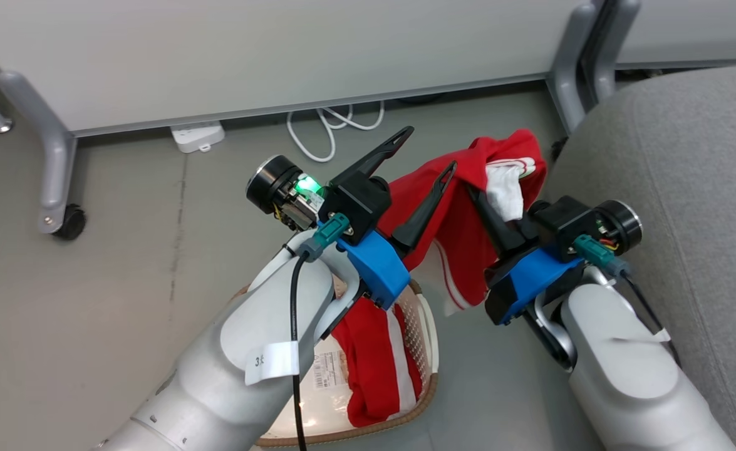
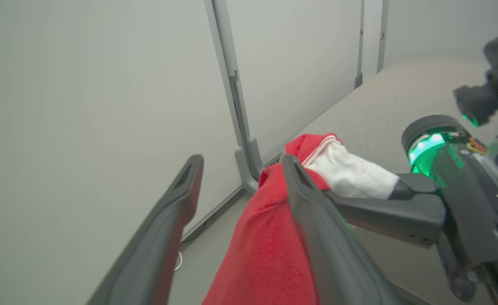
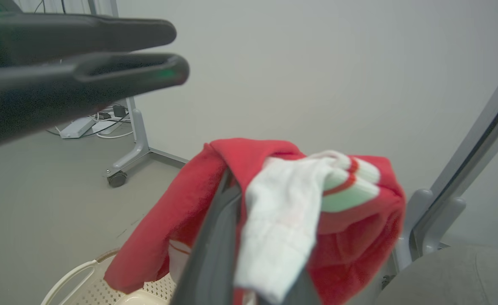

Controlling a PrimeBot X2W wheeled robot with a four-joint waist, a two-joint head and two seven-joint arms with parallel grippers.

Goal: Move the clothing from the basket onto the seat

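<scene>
A red garment (image 1: 461, 232) with white trim hangs in the air between the basket and the seat, with my right gripper (image 1: 477, 195) shut on its upper folds. In the right wrist view the cloth (image 3: 359, 228) drapes over my right gripper (image 3: 232, 180). My left gripper (image 1: 427, 152) stands open just left of it, one finger lying against the red cloth (image 2: 265, 245); the left wrist view shows the jaws of my left gripper (image 2: 240, 169) wide apart. A second red garment (image 1: 374, 357) lies in the cream basket (image 1: 427, 326) below my left arm. The grey seat (image 1: 687, 188) is at the right.
A white partition wall on grey wheeled legs (image 1: 51, 163) runs along the back, with another leg (image 1: 568, 81) beside the seat. A white power strip (image 1: 197, 136) and a coiled cable (image 1: 330, 128) lie on the grey floor at its foot.
</scene>
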